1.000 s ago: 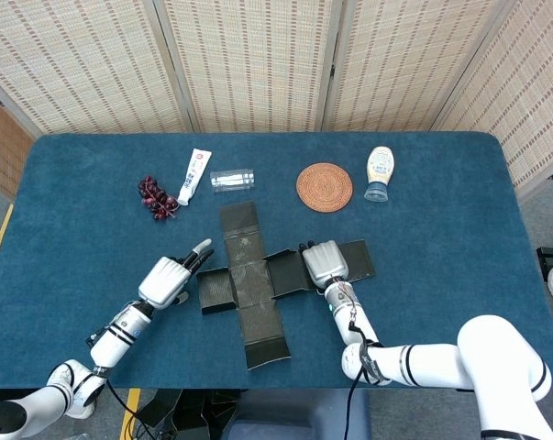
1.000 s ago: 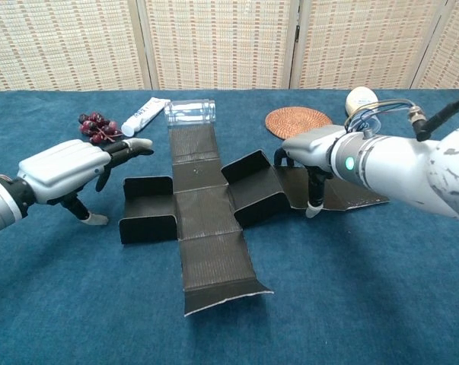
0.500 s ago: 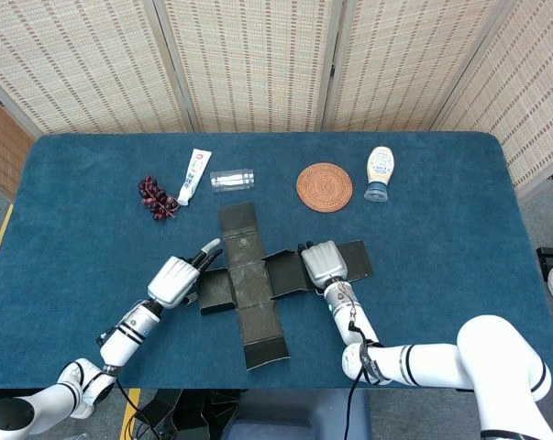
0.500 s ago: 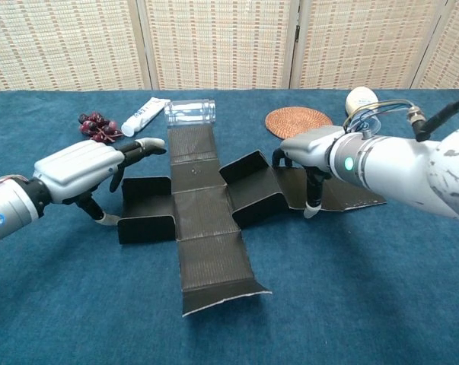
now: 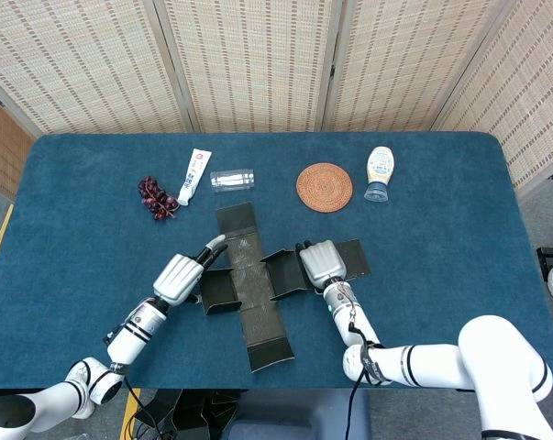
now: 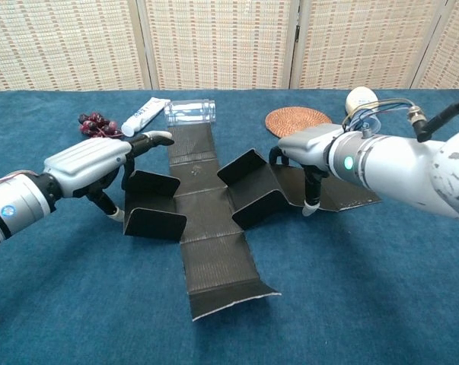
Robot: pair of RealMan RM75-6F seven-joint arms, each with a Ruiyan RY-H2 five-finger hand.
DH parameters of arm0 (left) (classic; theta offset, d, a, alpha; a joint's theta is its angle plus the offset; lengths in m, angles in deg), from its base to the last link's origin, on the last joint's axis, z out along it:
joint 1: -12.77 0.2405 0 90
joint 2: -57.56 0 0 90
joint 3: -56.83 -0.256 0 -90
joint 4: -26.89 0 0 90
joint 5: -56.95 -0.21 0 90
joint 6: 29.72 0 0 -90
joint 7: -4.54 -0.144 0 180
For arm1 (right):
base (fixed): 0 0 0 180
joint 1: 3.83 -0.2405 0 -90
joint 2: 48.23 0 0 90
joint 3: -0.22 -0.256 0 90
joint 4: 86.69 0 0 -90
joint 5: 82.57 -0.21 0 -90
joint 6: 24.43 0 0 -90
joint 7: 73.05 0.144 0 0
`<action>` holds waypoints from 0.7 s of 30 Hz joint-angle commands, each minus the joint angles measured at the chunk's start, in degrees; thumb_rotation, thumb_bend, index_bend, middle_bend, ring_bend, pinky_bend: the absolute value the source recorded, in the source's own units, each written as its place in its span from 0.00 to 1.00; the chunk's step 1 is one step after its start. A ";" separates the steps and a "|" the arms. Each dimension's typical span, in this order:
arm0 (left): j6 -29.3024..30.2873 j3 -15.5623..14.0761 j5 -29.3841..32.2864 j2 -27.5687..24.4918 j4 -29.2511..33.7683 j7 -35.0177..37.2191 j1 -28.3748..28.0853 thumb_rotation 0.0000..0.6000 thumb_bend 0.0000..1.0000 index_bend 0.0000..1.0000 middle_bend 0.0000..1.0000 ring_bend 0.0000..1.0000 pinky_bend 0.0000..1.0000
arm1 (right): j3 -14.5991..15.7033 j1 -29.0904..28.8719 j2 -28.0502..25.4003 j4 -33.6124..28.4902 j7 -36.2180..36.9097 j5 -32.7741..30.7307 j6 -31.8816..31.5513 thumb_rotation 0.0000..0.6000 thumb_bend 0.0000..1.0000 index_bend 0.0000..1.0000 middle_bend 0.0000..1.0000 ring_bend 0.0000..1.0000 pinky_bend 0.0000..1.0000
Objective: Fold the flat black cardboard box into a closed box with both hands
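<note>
The flat black cardboard box lies cross-shaped on the blue table, long strip running front to back. Both of its side flaps stand partly raised. My left hand presses against the outside of the left flap, fingers stretched over its top edge. On the other side, my right hand rests on the right flap, fingers curled down behind its raised part. Neither hand encloses the cardboard.
Along the back lie a bunch of dark grapes, a white tube, a clear plastic cup on its side, a round woven coaster and a white squeeze bottle. A woven screen stands behind the table.
My left hand has moved right to the box's left flap and tipped it up. The right flap has slid slightly left, and the whole box has shifted a little.
</note>
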 commanded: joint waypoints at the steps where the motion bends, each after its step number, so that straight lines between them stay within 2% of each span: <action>1: -0.10 0.10 0.21 -0.40 0.77 0.83 -0.16 1.00 0.10 0.00 0.00 0.54 0.72 | 0.37 -0.07 -0.32 -0.32 -0.21 0.82 -0.09 1.00 0.26 0.22 0.32 0.81 0.92; 6: -1.37 0.11 0.96 -1.99 4.37 4.24 -0.30 1.00 0.10 0.00 0.00 0.54 0.74 | 1.39 -0.89 -1.25 -1.47 -2.07 3.11 -0.54 1.00 0.26 0.23 0.32 0.81 0.92; 13: -6.11 0.57 3.72 -5.90 13.21 12.37 -0.73 1.00 0.10 0.00 0.00 0.53 0.76 | 3.29 -3.77 -2.84 -3.83 -8.11 6.26 -1.37 1.00 0.26 0.24 0.33 0.81 0.92; 21: -9.25 1.05 5.20 -8.50 17.79 18.02 -1.39 1.00 0.10 0.00 0.00 0.53 0.78 | 5.39 -6.94 -3.91 -5.76 -14.10 9.77 -1.59 1.00 0.27 0.26 0.34 0.83 0.92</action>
